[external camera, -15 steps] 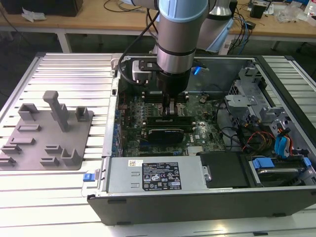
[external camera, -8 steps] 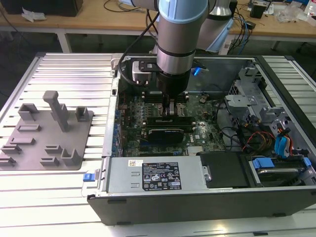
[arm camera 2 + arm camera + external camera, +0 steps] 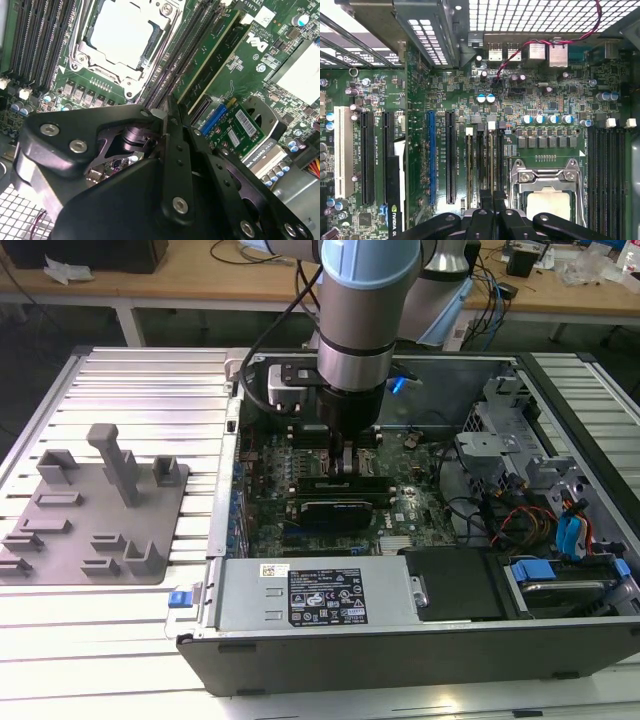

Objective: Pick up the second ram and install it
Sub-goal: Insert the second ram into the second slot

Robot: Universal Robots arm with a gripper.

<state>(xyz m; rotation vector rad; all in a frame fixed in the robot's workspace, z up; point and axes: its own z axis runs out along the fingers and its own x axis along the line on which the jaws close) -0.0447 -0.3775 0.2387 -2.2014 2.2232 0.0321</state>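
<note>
Second ram (image 3: 209,54) stood on its long edge in the memory slots (image 3: 483,160) just beside the CPU socket (image 3: 122,35), near the middle of the motherboard (image 3: 235,75) and well away from its corners. In the second wrist view, the green stick ran along its slot and disappeared under the gripper (image 3: 167,117).

The gripper had its fingers drawn together, tips down near the middle of the stick. Whether they pinched the board's top edge or only bore on it was hidden by the gripper's own body.

In the exterior view, the gripper (image 3: 345,462) reached straight down into the open computer case (image 3: 400,640), just above the black expansion card (image 3: 340,508). The grey holder tray (image 3: 95,510) sat outside the case, toward the table's (image 3: 130,380) edge at the exterior view's left, with no green stick visible on it.

The stick would probably handle as a very light, thin and stiff part, but a fragile one. It would likely tolerate little bending or twisting, and the chips on its faces and the contacts along its lower edge are poor places to touch. The bare top edge or the short ends look like the safest hold, with any force applied straight down along the slot. Seating looked well advanced, though full engagement could not be told.
</note>
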